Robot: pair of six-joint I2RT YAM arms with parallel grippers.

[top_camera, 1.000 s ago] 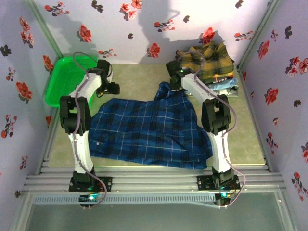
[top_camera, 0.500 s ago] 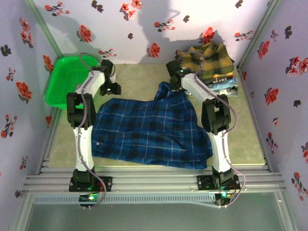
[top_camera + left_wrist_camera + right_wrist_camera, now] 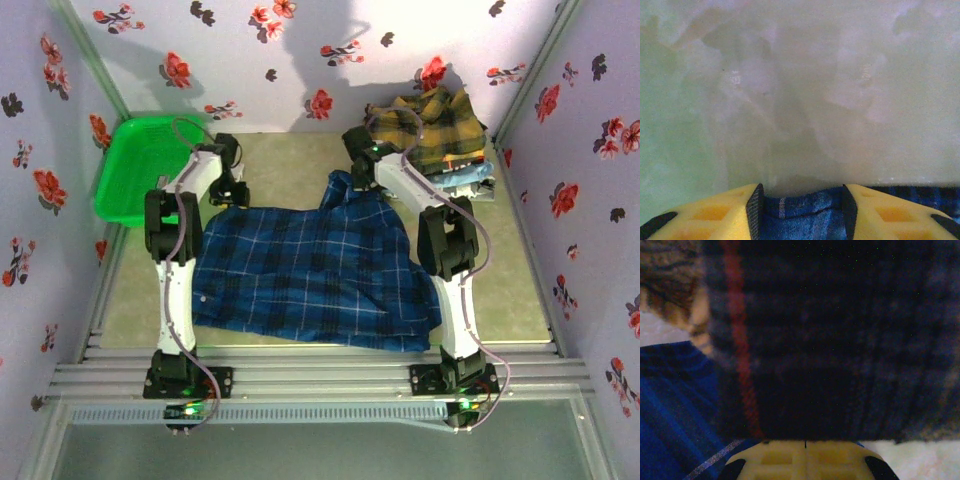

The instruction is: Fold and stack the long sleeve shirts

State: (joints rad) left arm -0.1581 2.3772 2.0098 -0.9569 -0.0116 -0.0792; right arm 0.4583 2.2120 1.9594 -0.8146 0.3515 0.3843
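Fingers of the left gripper [image 3: 800, 196], parted, straddle the dark blue plaid shirt [image 3: 310, 272] at its 10 o'clock corner. The shirt lies spread 9-to-3. The right gripper [image 3: 805, 445], pressed closed, sits at its 1 o'clock.

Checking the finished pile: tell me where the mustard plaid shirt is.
The mustard plaid shirt lies at the far right of the table in the top external view, on top of light blue shirts.

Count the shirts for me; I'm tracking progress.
3: dark blue plaid shirt spread in the middle, mustard plaid shirt far right, light blue shirt beneath it; others may be hidden.
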